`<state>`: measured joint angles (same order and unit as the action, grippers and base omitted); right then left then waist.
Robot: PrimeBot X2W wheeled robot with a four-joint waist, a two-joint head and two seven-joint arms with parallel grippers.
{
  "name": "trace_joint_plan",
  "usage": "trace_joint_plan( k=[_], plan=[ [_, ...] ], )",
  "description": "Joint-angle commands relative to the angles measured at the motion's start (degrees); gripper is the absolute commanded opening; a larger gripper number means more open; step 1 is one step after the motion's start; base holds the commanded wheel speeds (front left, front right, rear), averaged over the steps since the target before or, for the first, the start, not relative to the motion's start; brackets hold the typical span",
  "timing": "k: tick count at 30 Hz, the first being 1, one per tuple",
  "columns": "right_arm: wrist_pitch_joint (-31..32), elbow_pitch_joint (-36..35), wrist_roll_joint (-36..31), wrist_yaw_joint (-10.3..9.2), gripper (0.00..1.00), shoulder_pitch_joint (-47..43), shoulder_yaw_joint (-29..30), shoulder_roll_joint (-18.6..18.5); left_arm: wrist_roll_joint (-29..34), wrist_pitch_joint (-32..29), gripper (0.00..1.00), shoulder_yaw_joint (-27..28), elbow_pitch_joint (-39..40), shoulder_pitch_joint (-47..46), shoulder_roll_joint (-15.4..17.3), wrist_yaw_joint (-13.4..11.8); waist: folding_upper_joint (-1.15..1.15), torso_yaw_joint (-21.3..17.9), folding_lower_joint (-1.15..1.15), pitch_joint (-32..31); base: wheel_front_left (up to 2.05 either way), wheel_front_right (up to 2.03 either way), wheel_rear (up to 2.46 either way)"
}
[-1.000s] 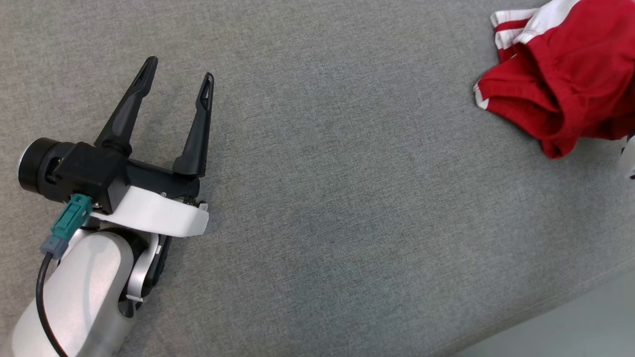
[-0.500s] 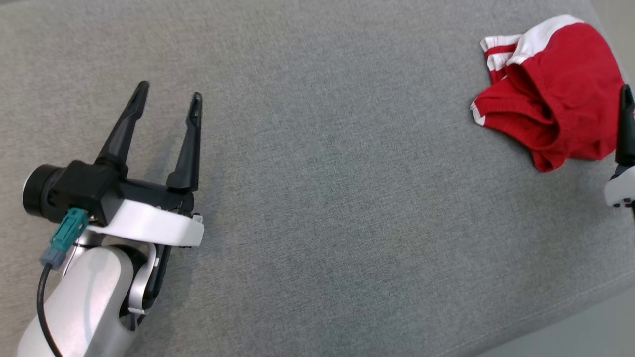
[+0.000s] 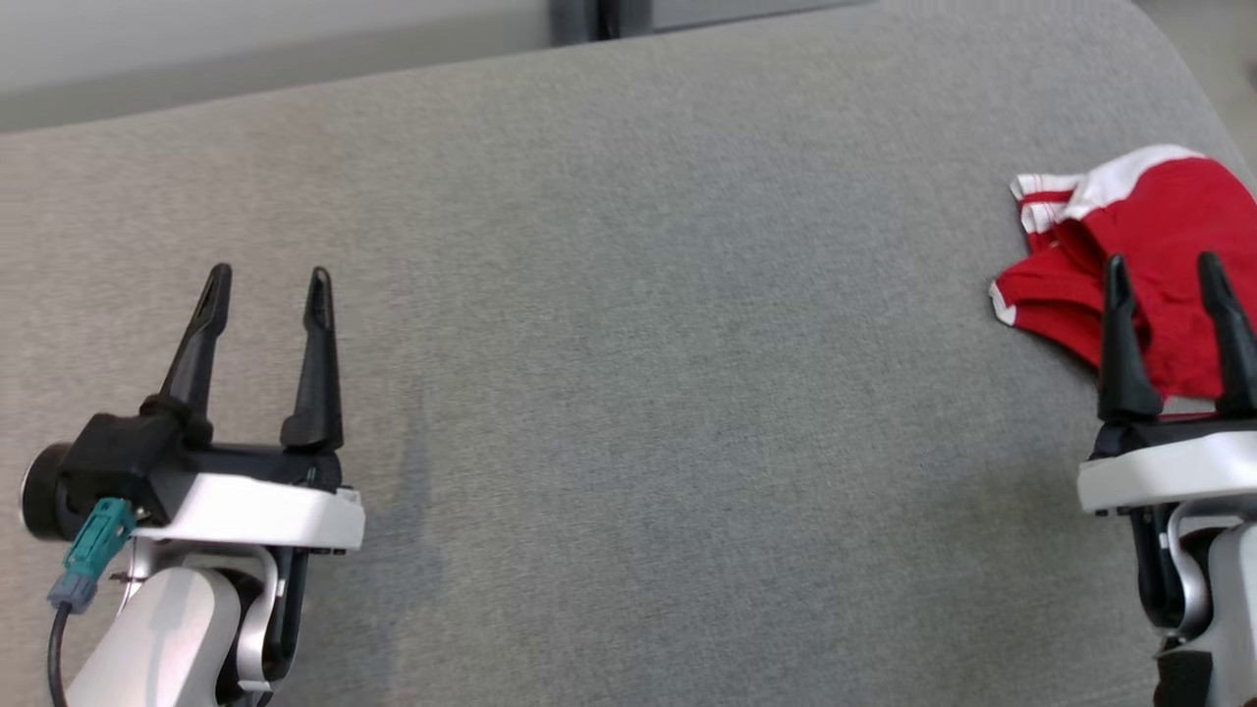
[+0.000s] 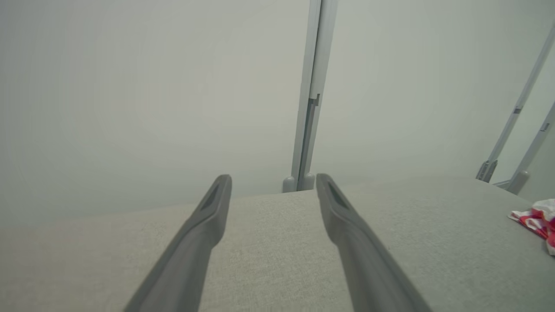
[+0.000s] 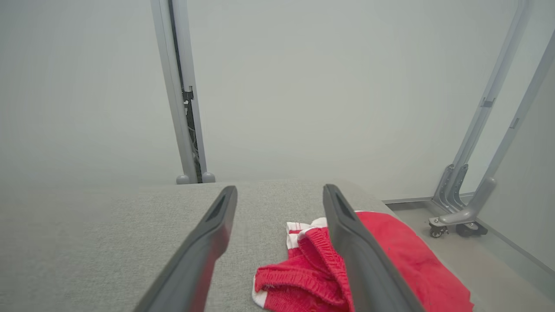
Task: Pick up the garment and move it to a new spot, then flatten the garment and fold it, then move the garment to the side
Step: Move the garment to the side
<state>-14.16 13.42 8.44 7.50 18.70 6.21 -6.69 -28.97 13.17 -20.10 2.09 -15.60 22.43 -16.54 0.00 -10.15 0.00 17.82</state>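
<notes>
The garment [image 3: 1139, 255] is red with white trim and lies bunched up at the far right of the grey surface [image 3: 648, 344]. My right gripper [image 3: 1164, 270] hovers over its near edge, fingers spread, nothing between them. The right wrist view shows the garment [image 5: 403, 264] lying under and beyond the right finger [image 5: 351, 242], with the gripper [image 5: 279, 193] open. My left gripper [image 3: 265, 282] stands open at the lower left, far from the cloth. In the left wrist view the left gripper [image 4: 273, 182] is open too, and the garment [image 4: 537, 219] peeks in at the right edge.
A grey post [image 5: 182, 99] rises along the pale wall behind the surface. Wheeled metal frame legs [image 5: 459, 216] stand on the floor off the right end. The surface's rounded right edge [image 3: 1193, 88] lies just beyond the garment.
The head camera has tilted up, shifting the whole picture. My right gripper has come into view from the right, open and clear of the garment, which lies still.
</notes>
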Motion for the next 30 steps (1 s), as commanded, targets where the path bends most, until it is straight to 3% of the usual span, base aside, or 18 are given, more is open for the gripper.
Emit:
trace_joint_plan(
  k=[1, 12, 21, 30],
  plan=[
    [0.4, -1.2, -0.6, -0.01, 1.00, -1.0, -0.2, 0.0, -0.4, 0.4, 1.00, 0.6, -0.1, 0.8, 0.2, -0.4, 0.00, 2.7, 0.00, -2.8, 0.00, 0.00, 0.00],
    [8.2, -12.0, -2.6, -0.01, 1.00, -9.0, -1.7, 2.8, -0.7, 1.4, 1.00, 1.5, 0.3, 7.7, -0.2, -1.5, 0.00, 8.4, 0.00, -9.8, 0.00, 0.00, 0.00],
    [11.8, -14.9, -2.6, -0.01, 1.00, -15.2, -0.7, 3.6, -0.6, 0.0, 1.00, -0.5, -0.4, 10.6, -0.1, -1.4, 0.00, 9.6, 0.00, -14.6, 0.00, 0.00, 0.00],
    [13.7, -16.0, -1.8, -0.01, 1.00, -18.0, 0.2, 3.7, -0.4, -1.8, 1.00, -2.1, -2.4, 10.6, 0.8, -0.8, 0.00, 9.5, 0.00, -15.1, 0.00, 0.00, 0.00]
  ],
)
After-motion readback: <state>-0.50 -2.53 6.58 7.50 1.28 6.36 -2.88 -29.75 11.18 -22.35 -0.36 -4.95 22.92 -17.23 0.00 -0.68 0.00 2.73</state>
